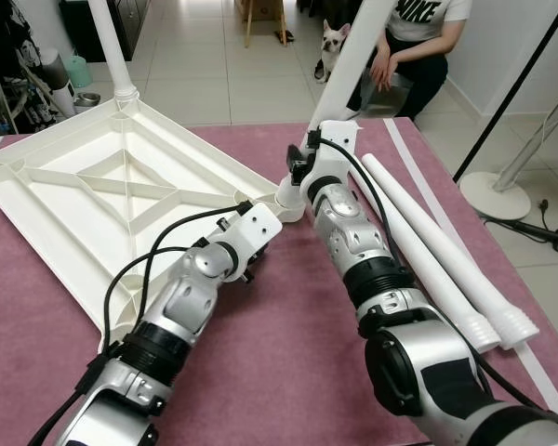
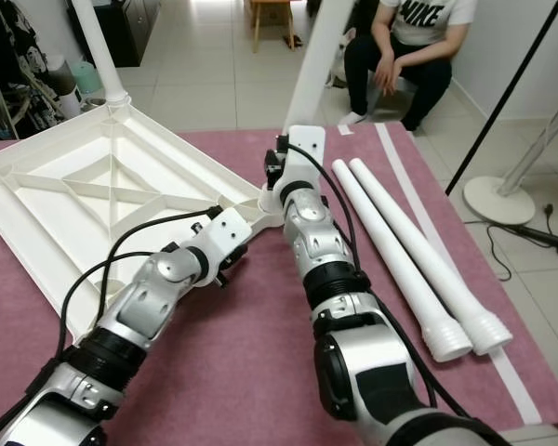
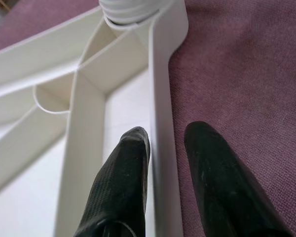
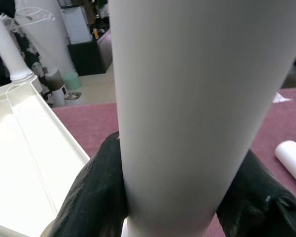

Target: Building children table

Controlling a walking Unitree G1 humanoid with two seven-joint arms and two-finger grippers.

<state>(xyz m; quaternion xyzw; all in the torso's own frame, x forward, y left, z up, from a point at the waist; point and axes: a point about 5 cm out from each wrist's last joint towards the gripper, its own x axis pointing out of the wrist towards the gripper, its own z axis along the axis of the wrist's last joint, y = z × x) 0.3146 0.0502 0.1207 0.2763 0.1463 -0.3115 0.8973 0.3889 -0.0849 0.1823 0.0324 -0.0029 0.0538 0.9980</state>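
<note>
Maroon rug (image 1: 288, 372) carries everything. White tabletop (image 1: 93, 195) lies upside down on the rug's left half, ribs up; one leg (image 1: 112, 46) stands in its far corner. Second leg (image 1: 353, 56) stands in the near-right corner socket, leaning slightly, clamped between the right gripper (image 4: 182, 197) fingers just above the socket. Left gripper (image 3: 163, 168) straddles the tabletop's right rim near that corner, fingers narrowly parted, one each side of the rim. Two spare legs (image 1: 428, 251) lie side by side along the rug's right edge.
</note>
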